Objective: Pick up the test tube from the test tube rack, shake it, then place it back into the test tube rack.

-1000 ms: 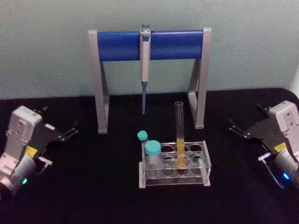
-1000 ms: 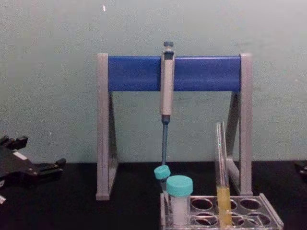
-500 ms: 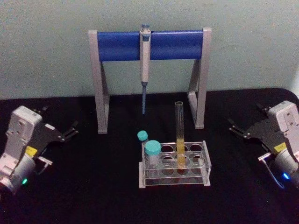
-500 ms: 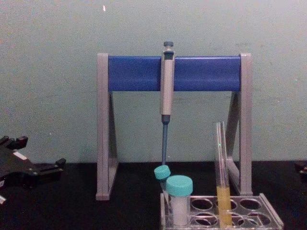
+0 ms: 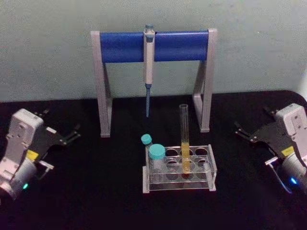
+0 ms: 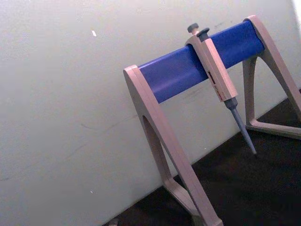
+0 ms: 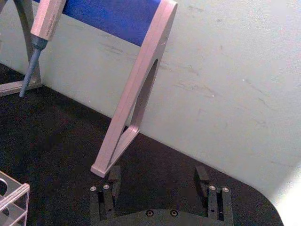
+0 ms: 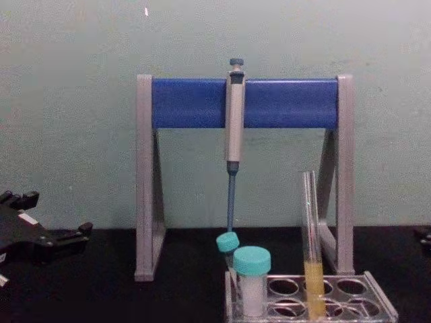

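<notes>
Head view: the test tube (image 5: 184, 136) stands upright in the test tube rack (image 5: 177, 188) at the lower centre of the frame, with wide bare black tabletop (image 5: 96, 191) on both sides. My left hand (image 5: 60, 123) rests at the left edge and my right hand (image 5: 252, 120) at the right edge. Both are well apart from the rack, fingers spread, holding nothing. The pipette stand (image 5: 124, 46) is behind the rack.

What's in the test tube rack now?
The test tube, yellow liquid, upright in the test tube rack; front vial and rear vial, teal-capped. Front vial mostly hides the rear vial's body.
</notes>
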Tool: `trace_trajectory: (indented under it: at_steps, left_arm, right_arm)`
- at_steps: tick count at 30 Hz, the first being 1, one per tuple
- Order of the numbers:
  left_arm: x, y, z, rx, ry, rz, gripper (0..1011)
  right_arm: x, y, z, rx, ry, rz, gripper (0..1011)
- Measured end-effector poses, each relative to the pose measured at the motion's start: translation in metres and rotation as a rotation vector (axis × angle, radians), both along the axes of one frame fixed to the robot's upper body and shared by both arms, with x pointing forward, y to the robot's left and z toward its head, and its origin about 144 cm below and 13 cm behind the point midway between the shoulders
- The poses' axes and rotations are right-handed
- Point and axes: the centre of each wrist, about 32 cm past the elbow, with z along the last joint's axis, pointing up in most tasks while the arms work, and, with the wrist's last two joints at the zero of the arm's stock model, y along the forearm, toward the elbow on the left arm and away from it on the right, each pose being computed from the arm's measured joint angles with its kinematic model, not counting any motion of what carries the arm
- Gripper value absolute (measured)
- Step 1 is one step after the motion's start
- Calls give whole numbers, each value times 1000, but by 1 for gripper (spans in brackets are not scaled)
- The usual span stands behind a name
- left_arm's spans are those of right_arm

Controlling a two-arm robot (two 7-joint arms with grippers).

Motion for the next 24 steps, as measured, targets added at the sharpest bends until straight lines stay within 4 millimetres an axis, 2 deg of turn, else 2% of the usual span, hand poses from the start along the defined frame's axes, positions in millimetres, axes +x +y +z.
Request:
trace_trajectory:
  at_steps: [24]
  left_arm:
    - [0,0,0,0,0,0,1010]
  right_arm:
    - [0,0,0,0,0,0,1000]
